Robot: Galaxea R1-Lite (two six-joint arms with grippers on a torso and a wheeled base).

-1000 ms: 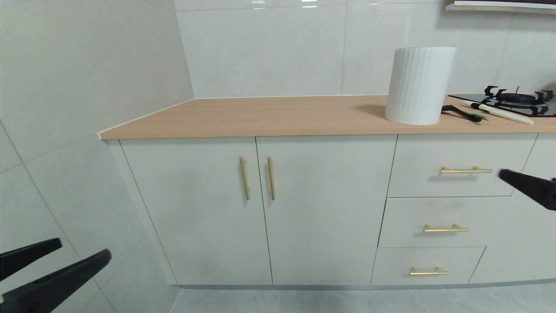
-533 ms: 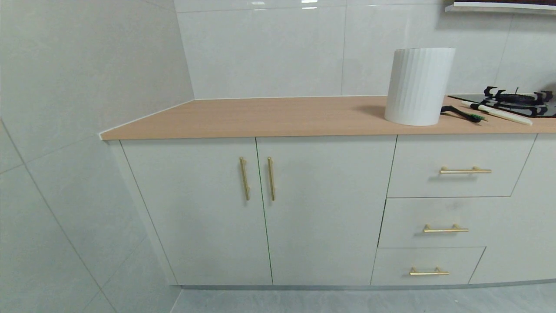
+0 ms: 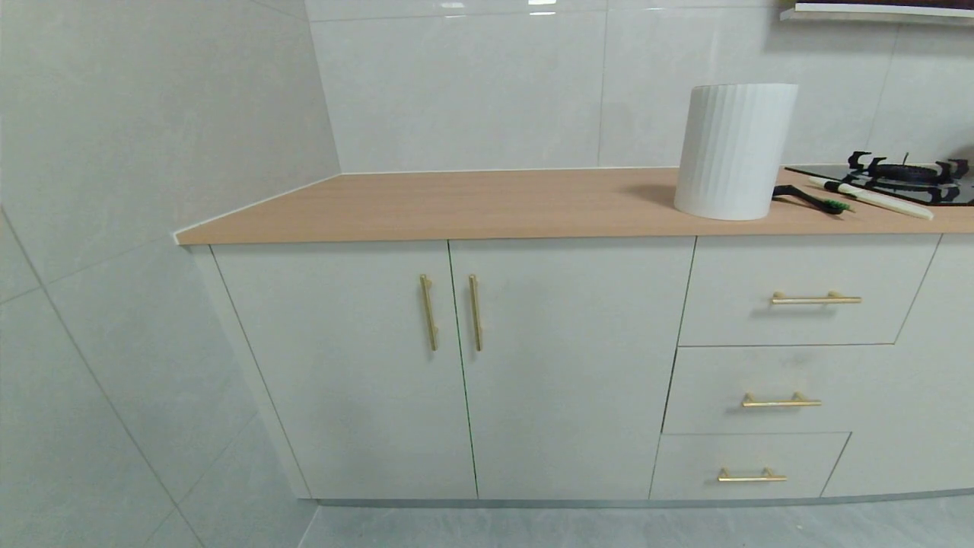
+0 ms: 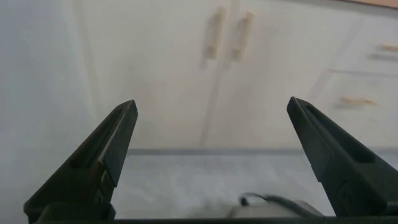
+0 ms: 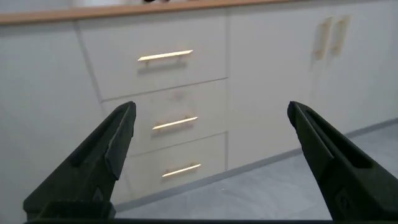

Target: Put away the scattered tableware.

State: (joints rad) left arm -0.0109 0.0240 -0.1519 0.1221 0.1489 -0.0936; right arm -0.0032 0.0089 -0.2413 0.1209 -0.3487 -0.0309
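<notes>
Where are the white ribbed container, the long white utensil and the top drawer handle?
white ribbed container (image 3: 734, 152), head view, middle of its side wall.
long white utensil (image 3: 890, 202), head view, middle of its length.
top drawer handle (image 3: 816, 298), head view, middle of the gold bar.

The right gripper, its two dark fingers spread wide with nothing between them, faces a stack of three pale drawers, all closed, each fitted with a gold bar handle set level across its front. A wooden counter runs along directly above the drawers. Just beside the drawers stand a pair of closed cupboard doors, whose two upright gold pulls sit close together at the seam where the doors meet. Grey floor lies below the drawers.
</notes>
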